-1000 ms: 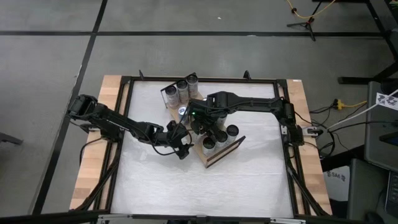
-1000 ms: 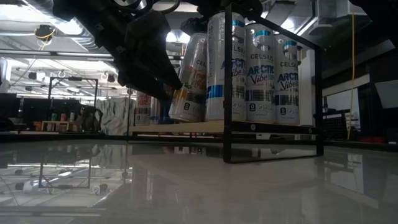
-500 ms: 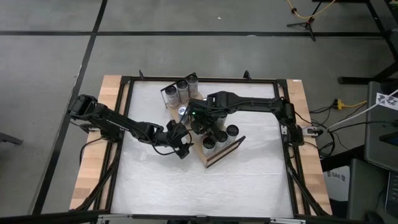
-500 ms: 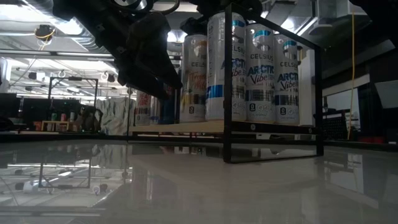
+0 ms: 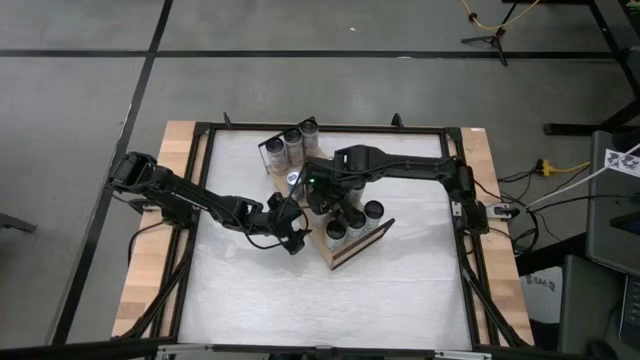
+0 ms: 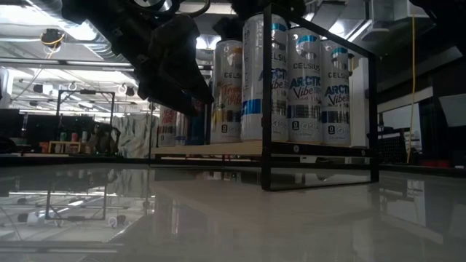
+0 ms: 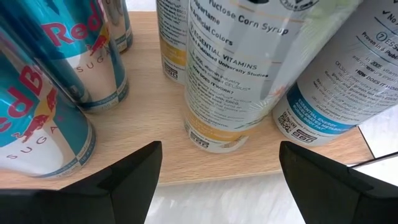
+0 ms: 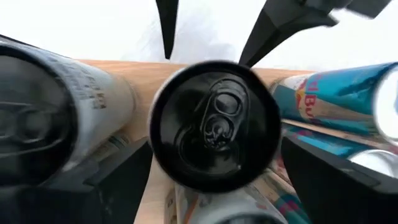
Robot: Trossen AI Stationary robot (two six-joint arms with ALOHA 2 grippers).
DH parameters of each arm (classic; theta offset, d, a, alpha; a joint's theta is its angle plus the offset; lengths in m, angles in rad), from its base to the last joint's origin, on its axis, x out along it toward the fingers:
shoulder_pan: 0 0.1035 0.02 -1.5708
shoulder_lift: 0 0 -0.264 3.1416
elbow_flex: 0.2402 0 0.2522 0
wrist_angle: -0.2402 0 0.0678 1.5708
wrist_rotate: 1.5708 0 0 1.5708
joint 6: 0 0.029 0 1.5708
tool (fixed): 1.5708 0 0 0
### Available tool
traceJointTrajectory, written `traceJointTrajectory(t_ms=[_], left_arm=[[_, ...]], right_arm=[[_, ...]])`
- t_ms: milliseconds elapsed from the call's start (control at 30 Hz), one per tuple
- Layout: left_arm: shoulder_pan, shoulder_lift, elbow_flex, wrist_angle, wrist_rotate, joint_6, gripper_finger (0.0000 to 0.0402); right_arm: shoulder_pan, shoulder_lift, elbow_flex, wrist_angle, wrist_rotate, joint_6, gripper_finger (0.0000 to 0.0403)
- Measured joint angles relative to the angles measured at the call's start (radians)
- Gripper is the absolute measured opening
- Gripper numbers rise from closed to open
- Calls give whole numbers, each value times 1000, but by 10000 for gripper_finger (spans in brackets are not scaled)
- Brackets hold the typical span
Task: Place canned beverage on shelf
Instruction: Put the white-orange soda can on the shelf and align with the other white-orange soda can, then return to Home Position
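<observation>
Here we find the can (image 6: pixel 227 91) standing upright on the shelf (image 6: pixel 240 148), its long axis vertical, at the near-left end of a row of equally tall cans (image 6: pixel 306 84). The right gripper (image 5: pixel 322 197) sits directly above it: in the right wrist view we look straight down on the dark lid (image 8: pixel 214 124), with a finger (image 8: pixel 112 186) on either side, spread wide and apparently clear of the can's wall, though the blur leaves us unsure of a last touch. So we judge the can released, and the way out for that arm is straight up, since neighbours crowd both flanks. The left gripper (image 5: pixel 288 237) waits just beside the shelf's edge, low and slanting down, its fingers (image 7: pixel 130 180) open and holding nothing, pointed at the can bases. The wire rail (image 6: pixel 267 94) closes off the near end.
</observation>
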Motion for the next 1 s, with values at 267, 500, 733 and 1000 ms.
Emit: traceJointTrajectory(t_ms=[267, 500, 733, 1000], left_arm=[[0, 0, 0, 0, 0, 0, 318], [0, 0, 0, 0, 0, 1, 318], [-2, -3, 0, -1, 1, 24, 318], [-8, -146, 0, -102, 35, 48, 318]], right_arm=[[15, -1, 145, -40, 0, 0, 348], [22, -47, 202, -105, 17, 4, 348], [19, -117, 222, -216, 26, 104, 348], [20, -192, 222, -289, -14, 223, 348]])
